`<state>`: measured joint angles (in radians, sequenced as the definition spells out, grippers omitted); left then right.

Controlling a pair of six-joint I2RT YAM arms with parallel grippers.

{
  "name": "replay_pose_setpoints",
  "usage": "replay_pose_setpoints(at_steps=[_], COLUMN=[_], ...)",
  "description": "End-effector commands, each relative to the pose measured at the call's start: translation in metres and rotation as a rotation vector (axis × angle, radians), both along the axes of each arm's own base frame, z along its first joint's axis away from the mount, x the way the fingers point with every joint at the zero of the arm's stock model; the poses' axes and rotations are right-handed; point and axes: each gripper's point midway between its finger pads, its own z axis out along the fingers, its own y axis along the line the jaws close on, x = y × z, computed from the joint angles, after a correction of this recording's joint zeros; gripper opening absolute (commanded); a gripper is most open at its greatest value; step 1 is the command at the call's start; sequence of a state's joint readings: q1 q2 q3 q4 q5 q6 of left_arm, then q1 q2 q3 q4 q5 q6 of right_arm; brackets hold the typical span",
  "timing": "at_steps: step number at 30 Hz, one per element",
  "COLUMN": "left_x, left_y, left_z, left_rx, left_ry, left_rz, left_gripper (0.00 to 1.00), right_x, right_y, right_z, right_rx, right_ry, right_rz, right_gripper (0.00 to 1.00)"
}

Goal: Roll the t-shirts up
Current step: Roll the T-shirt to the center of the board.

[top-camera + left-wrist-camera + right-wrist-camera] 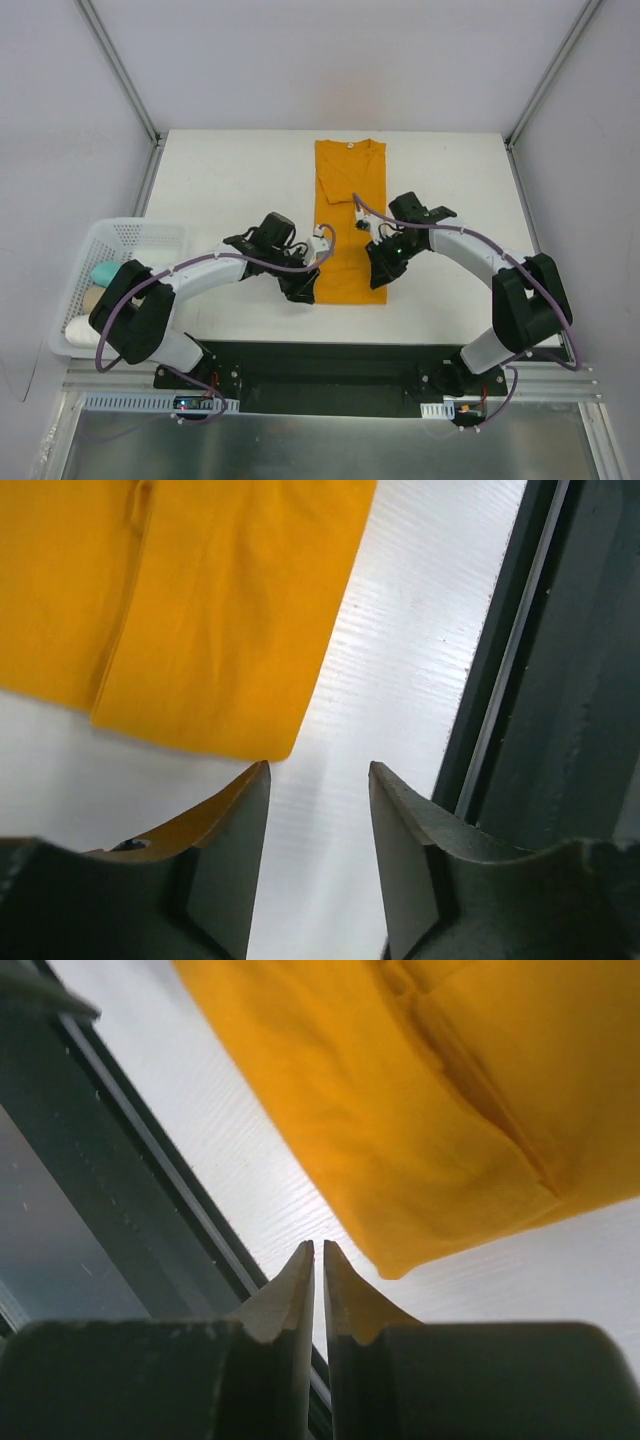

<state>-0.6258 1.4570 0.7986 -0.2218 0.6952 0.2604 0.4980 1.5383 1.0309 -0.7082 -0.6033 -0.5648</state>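
The mustard-orange t-shirt (350,220) lies flat on the white table (230,190), folded into a long narrow strip with its neck at the far end. My left gripper (305,290) hovers just off the strip's near left corner. Its jaws are open, and only bare table shows between them in the left wrist view, where the left gripper (318,770) sits just below the t-shirt (200,610) corner. My right gripper (380,275) is at the near right corner. In the right wrist view the right gripper (318,1245) is shut with nothing in it, beside the t-shirt (450,1110) corner.
A white plastic basket (110,240) stands off the table's left side, holding a teal item (104,271) and a white item (80,328). A dark rail (560,680) runs along the table's near edge, close behind both grippers. Grey walls enclose the table.
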Motion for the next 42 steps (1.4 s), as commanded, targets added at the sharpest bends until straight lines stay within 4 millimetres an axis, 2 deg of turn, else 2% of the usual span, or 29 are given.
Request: replay_pose_setpoints(at_steps=[1, 2, 4, 9, 12, 16, 19, 20, 21, 22, 23, 24, 25, 26, 27, 28, 29, 30, 31, 33, 34, 35, 36, 39, 42], left_x=[0.011, 0.006, 0.009, -0.004, 0.002, 0.011, 0.020, 0.021, 0.022, 0.022, 0.020, 0.013, 0.010, 0.006, -0.006, -0.001, -0.001, 0.005, -0.004, 0.002, 0.002, 0.000, 0.007, 0.009, 0.009], left_y=[-0.018, -0.025, -0.033, -0.048, -0.051, -0.048, -0.041, -0.039, -0.038, -0.039, -0.039, -0.035, -0.043, -0.044, -0.037, -0.049, -0.050, -0.062, -0.059, -0.067, -0.066, -0.069, -0.068, -0.066, -0.067], left_z=[0.004, 0.005, 0.008, -0.006, -0.018, -0.033, -0.047, -0.052, -0.053, -0.052, -0.052, -0.055, -0.047, -0.043, -0.045, -0.029, -0.030, -0.013, -0.009, 0.003, -0.001, 0.004, 0.006, 0.005, 0.008], left_rx=[-0.027, -0.032, -0.037, 0.006, 0.057, 0.119, 0.193, 0.210, 0.219, 0.218, 0.213, 0.222, 0.185, 0.161, 0.169, 0.136, 0.119, 0.076, 0.056, -0.029, -0.034, -0.070, -0.081, -0.112, -0.147], left_ry=[-0.344, -0.387, -0.472, -0.566, -0.623, -0.694, -0.730, -0.727, -0.728, -0.725, -0.713, -0.673, -0.651, -0.603, -0.500, -0.473, -0.391, -0.333, -0.221, -0.051, 0.016, 0.061, 0.083, 0.137, 0.178], left_rz=[-0.195, -0.242, -0.295, -0.433, -0.459, -0.490, -0.508, -0.515, -0.518, -0.519, -0.526, -0.546, -0.551, -0.553, -0.555, -0.528, -0.500, -0.449, -0.439, -0.361, -0.343, -0.342, -0.315, -0.305, -0.301], left_gripper=[0.48, 0.51, 0.57, 0.58, 0.58, 0.56, 0.39, 0.33, 0.23, 0.19, 0.17, 0.11, 0.08, 0.06, 0.04, 0.04, 0.02, 0.01, 0.01, 0.01, 0.00, 0.00, 0.00, 0.00, 0.00], right_x=[0.031, 0.036, 0.047, 0.070, 0.076, 0.073, 0.072, 0.076, 0.082, 0.078, 0.078, 0.082, 0.073, 0.066, 0.068, 0.066, 0.053, 0.045, 0.036, 0.019, 0.015, 0.007, 0.005, -0.004, -0.004], right_y=[-0.003, -0.005, -0.014, -0.027, -0.032, -0.036, -0.045, -0.056, -0.058, -0.069, -0.069, -0.067, -0.070, -0.063, -0.060, -0.061, -0.052, -0.045, -0.041, -0.030, -0.028, -0.023, -0.021, -0.015, -0.011], right_z=[-0.001, 0.001, -0.001, 0.008, 0.014, 0.023, 0.030, 0.029, 0.044, 0.033, 0.036, 0.055, 0.043, 0.042, 0.048, 0.058, 0.048, 0.048, 0.050, 0.036, 0.036, 0.028, 0.025, 0.012, 0.002], right_rx=[0.059, 0.067, 0.068, 0.085, 0.090, 0.100, 0.071, 0.014, 0.024, -0.029, -0.034, 0.000, -0.019, -0.024, -0.027, -0.031, -0.020, 0.001, 0.022, 0.030, 0.041, 0.049, 0.048, 0.046, 0.038], right_ry=[0.043, 0.057, 0.068, 0.059, 0.047, 0.027, -0.074, -0.144, -0.266, -0.343, -0.424, -0.576, -0.609, -0.682, -0.760, -0.839, -0.858, -0.881, -0.912, -0.952, -0.971, -0.971, -0.974, -0.953, -0.954], right_rz=[-0.171, -0.203, -0.256, -0.344, -0.376, -0.374, -0.336, -0.346, -0.324, -0.293, -0.253, -0.225, -0.188, -0.090, -0.079, -0.072, 0.014, 0.071, 0.122, 0.255, 0.282, 0.329, 0.351, 0.415, 0.440], right_gripper=[0.11, 0.11, 0.12, 0.20, 0.26, 0.28, 0.29, 0.30, 0.34, 0.36, 0.41, 0.44, 0.48, 0.62, 0.67, 0.70, 0.73, 0.73, 0.73, 0.73, 0.73, 0.73, 0.73, 0.73, 0.73])
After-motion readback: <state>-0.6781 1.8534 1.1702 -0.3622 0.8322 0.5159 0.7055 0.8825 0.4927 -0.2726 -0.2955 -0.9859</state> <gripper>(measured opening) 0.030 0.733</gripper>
